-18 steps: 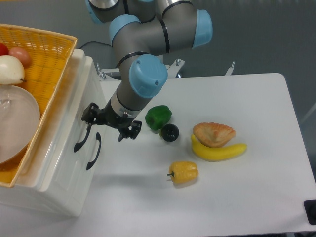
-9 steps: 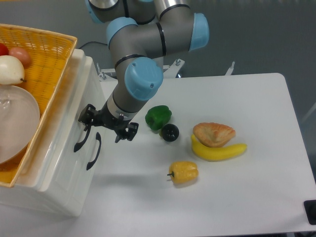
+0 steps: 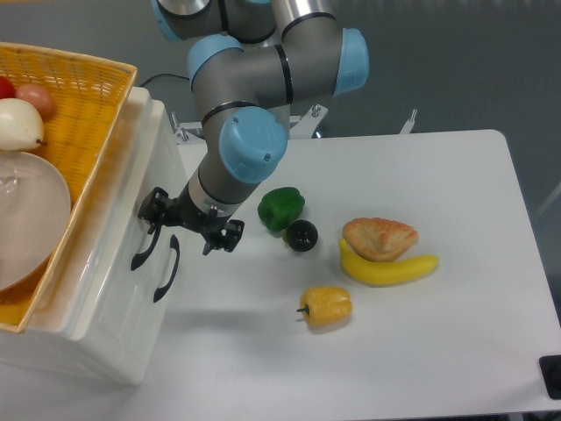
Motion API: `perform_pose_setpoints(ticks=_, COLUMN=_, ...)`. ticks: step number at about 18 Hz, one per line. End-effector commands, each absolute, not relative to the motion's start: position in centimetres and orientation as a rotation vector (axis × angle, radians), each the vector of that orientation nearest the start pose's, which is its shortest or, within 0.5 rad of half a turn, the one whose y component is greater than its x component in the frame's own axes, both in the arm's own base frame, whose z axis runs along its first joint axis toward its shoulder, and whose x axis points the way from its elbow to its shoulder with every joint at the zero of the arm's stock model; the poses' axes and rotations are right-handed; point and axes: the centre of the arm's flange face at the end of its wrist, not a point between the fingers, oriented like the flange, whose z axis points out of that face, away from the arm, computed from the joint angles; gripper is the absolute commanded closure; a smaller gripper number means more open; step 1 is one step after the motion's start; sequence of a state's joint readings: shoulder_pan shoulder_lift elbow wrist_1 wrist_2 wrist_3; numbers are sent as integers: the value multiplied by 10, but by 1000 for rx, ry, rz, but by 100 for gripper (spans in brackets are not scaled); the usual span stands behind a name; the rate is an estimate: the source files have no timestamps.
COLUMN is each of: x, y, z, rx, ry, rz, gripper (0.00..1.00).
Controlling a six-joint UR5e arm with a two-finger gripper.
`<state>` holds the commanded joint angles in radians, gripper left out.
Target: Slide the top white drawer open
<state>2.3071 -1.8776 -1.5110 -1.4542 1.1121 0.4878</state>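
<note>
A: Your gripper (image 3: 189, 227) has held still since a second ago, right by the handle.

B: Fingers spread wide, holding nothing; the top white drawer (image 3: 131, 210) sits at the bench's left

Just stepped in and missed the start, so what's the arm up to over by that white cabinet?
The arm has its gripper right at the front of the white cabinet, by the black handle of the top drawer. The fingers have not closed on the handle. The drawer looks shut. A yellow basket sits on top of the cabinet, and two peppers, a banana and other food lie untouched on the table.
</note>
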Motion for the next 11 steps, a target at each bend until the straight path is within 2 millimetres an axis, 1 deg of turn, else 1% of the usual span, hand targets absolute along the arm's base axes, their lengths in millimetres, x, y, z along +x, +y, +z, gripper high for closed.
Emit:
perform_pose_setpoints(ticks=7, x=-269, y=560, z=368, rx=-2886, ry=-406, rz=-665, gripper=0)
perform_pose_setpoints(ticks=11, x=-269, y=561, z=363, rx=-2891, ry=-410, rz=-674, gripper=0)
